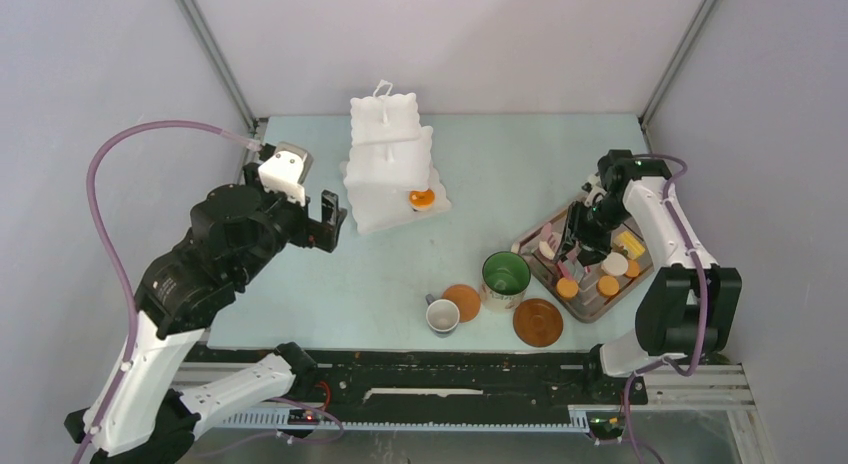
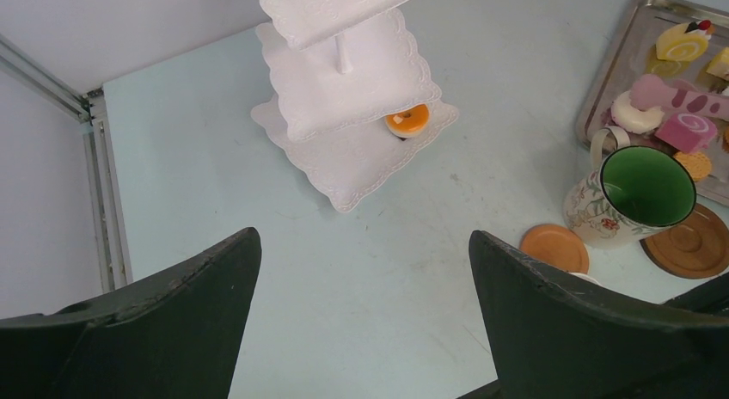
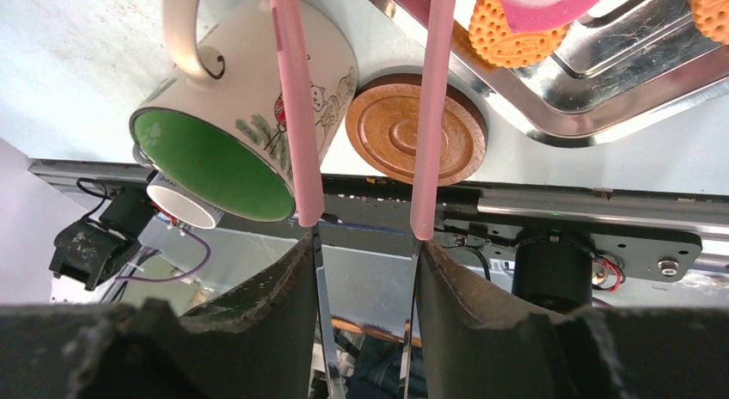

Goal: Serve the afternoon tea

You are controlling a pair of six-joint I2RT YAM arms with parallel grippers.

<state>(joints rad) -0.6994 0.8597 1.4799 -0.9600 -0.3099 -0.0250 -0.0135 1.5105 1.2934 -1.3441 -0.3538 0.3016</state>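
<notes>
- Though barely begun, reads as the pastry-loading step: only one orange round toy pastry (image 1: 422,197) lodged on the bottom tier of the white three-tier scalloped plastic stand (image 1: 390,144), at that stand's 4 o'clock corner. Stand itself placed toward 12 o'clock on the pale blue table (image 1: 300,284).
- Waiting at 3 o'clock, on the grey rectangular metal tray (image 2: 606,76): white doughnut (image 2: 634,115), pink cake (image 2: 685,131), yellow wedges (image 1: 630,246), more orange rounds (image 1: 567,287).
- Standing toward 6 o'clock, just beside the tray's near corner: green-lined floral ceramic mug (image 1: 506,274). At its 7 o'clock, small white cup (image 1: 443,316); at its 5 o'clock, round brown wooden saucer (image 1: 538,322). Between cup and mug, a smaller orange-brown disc (image 1: 462,302).
- Pinched firmly in the right gripper (image 3: 365,244): thin pink tongs (image 3: 297,115), held over the tray, arms spread. Tong tips outside the wrist view, so cannot tell whether anything sits between them.
- Hovering at the stand's 8 o'clock, apart from it: left gripper (image 2: 365,244), fingers wide apart, holding nothing.
- Next move, by judgement: lowering the tongs around one pastry, squeezing gently, lifting clear of the tray rim, then carrying toward 11 o'clock onto a free tier. Risk of a light piece popping out under too hard a squeeze.
</notes>
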